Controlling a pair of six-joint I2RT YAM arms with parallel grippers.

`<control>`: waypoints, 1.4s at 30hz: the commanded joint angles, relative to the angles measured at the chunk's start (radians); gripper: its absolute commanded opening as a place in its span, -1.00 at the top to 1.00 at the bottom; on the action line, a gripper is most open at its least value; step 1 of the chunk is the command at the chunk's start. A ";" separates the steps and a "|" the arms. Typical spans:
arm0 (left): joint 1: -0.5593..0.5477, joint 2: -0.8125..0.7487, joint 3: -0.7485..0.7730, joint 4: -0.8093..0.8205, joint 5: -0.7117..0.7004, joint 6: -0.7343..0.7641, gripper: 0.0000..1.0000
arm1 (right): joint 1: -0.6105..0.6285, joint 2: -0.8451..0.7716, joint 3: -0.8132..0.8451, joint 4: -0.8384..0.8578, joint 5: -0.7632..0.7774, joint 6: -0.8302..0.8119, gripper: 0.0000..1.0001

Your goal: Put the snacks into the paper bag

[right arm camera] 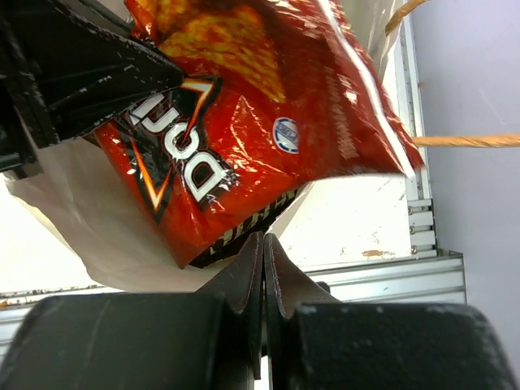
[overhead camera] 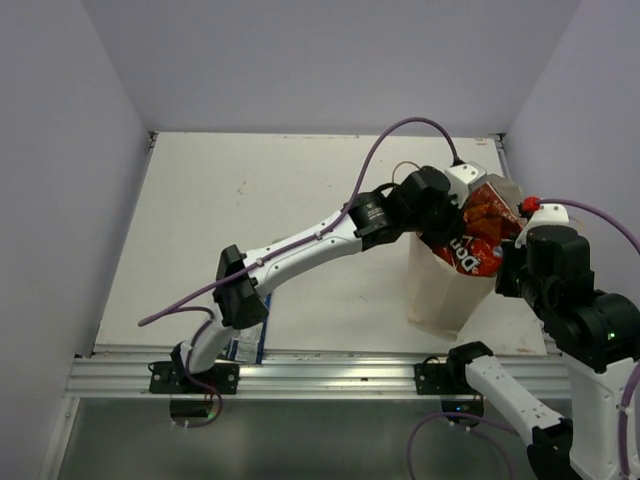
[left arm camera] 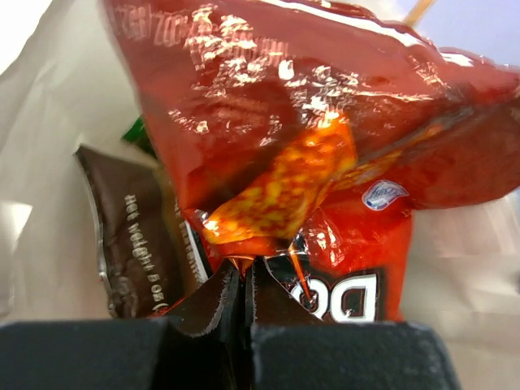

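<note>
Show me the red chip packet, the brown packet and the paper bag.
Red Doritos packet (overhead camera: 480, 245), top view, its middle.
Brown packet (left arm camera: 130, 244), left wrist view, its printed face.
Paper bag (overhead camera: 440, 295), top view, its front wall.

The red packet (overhead camera: 478, 240) is showing white letters "Dor", upside down in the top view. In the left wrist view it is showing only "DO", also upside down, at its lower edge. In the right wrist view it is showing "DOR" in white with a black outline, and beside that an oval badge (right arm camera: 285, 134) whose writing is too small to read. The brown packet (left arm camera: 134, 252) is carrying sideways white print reading "Net weight 8 oz".
</note>
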 commanded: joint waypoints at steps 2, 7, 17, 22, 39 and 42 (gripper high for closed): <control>-0.007 0.014 0.032 -0.143 -0.089 0.045 0.88 | 0.007 -0.001 0.040 0.012 -0.018 -0.016 1.00; -0.005 0.039 0.063 -0.212 -0.118 0.043 0.87 | 0.007 -0.007 0.040 0.009 -0.021 -0.016 1.00; -0.021 -0.295 -0.109 0.302 -0.121 0.079 -0.75 | 0.007 -0.013 0.038 0.009 -0.024 -0.014 1.00; -0.021 -0.508 -0.240 0.353 -0.465 0.112 -0.89 | 0.009 -0.011 0.037 0.012 -0.024 -0.016 1.00; 0.216 -1.064 -1.339 -0.373 -0.710 -0.634 -1.00 | 0.022 0.005 0.034 0.018 -0.043 -0.017 1.00; 0.214 -1.127 -1.422 -0.409 -0.712 -0.734 -1.00 | 0.022 0.002 0.028 0.020 -0.051 -0.019 1.00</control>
